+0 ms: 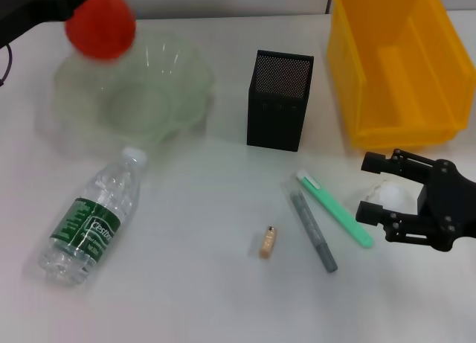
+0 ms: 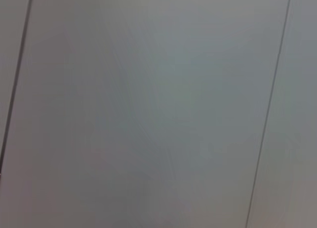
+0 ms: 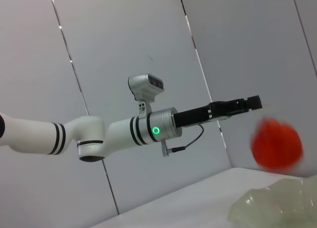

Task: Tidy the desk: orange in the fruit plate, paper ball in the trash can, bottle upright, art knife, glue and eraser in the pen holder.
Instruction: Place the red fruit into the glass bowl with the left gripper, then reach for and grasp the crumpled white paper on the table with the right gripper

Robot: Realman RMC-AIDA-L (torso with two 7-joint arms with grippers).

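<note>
The orange [image 1: 100, 24] [image 3: 276, 143] hangs blurred in mid-air over the far left rim of the fruit plate [image 1: 190, 71] [image 3: 277, 203]. It is apart from my left gripper [image 1: 74, 2] [image 3: 253, 102], which is open just above it. My right gripper [image 1: 374, 188] is open at the right, its fingers well above the paper ball [image 1: 392, 194] on the table. The bottle [image 1: 93, 216] lies on its side at front left. The green art knife [image 1: 335, 209], the grey glue stick [image 1: 314, 231] and the eraser [image 1: 268, 242] lie in front of the pen holder [image 1: 279, 99].
The yellow trash can [image 1: 401, 68] stands at the back right, just beyond the right gripper. The left wrist view shows only a grey wall.
</note>
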